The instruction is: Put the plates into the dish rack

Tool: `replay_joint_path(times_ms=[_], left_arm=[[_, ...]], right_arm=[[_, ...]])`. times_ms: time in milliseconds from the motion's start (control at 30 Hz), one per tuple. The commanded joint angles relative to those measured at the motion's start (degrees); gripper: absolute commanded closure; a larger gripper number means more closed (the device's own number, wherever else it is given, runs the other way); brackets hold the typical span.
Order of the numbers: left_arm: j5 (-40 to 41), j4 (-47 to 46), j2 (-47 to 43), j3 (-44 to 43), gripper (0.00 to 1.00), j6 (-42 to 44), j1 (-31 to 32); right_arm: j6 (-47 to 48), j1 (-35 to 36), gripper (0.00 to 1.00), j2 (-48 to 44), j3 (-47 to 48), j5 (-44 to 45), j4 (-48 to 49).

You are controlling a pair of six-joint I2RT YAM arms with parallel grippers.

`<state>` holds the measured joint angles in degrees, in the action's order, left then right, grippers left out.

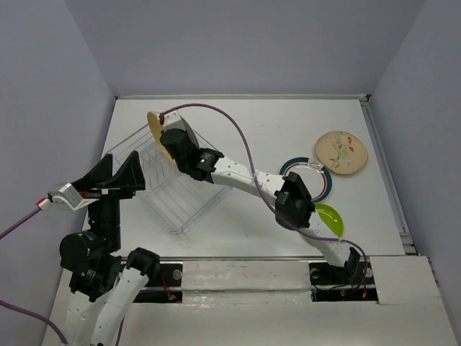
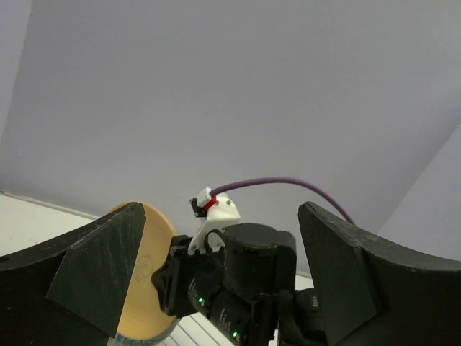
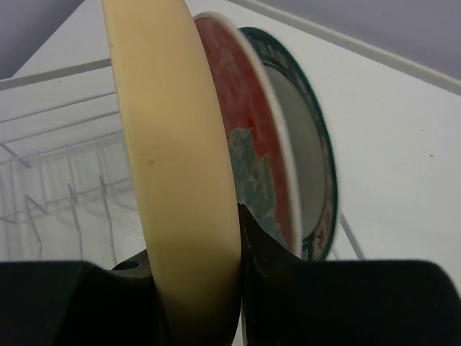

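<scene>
Closest to our right wrist camera, the orange-yellow plate [image 3: 180,180] stands on edge, its rim clamped by our right fingers [image 3: 346,303] at the far end of the dish rack [image 1: 173,205]. Right beside it a red plate [image 3: 248,144] and a teal-rimmed plate [image 3: 310,166] stand upright. Our left fingers [image 2: 94,267] hang wide apart and empty beside the rack's left side. On the counter [image 1: 252,130] to the right lie a beige plate [image 1: 341,152], a second teal-rimmed plate [image 1: 306,176] and a lime green plate [image 1: 328,218].
</scene>
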<state>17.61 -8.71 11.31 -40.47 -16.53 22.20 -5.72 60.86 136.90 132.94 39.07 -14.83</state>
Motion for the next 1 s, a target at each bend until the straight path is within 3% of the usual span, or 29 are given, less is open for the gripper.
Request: replay_joint_path(times_ms=[0, 167, 600, 967], left_arm=[[0.3, -3.8, 0.0, 0.3, 0.01, 0.6, 0.4], [0.4, -3.9, -0.1, 0.3, 0.01, 0.6, 0.4], [0.1, -3.9, 0.2, 0.5, 0.01, 0.5, 0.3], [0.1, -3.9, 0.6, 0.5, 0.01, 0.5, 0.2]], right_arm=[[3.9, 0.2, 0.93, 0.9, -3.4, 3.4, 5.3], [12.5, 0.8, 0.93, -1.9, -7.5, 3.3, 13.3], [20.4, 1.3, 0.93, -2.8, -2.1, 6.3, 18.6], [22.7, 1.3, 0.93, -2.9, -5.3, 7.5, 20.7]])
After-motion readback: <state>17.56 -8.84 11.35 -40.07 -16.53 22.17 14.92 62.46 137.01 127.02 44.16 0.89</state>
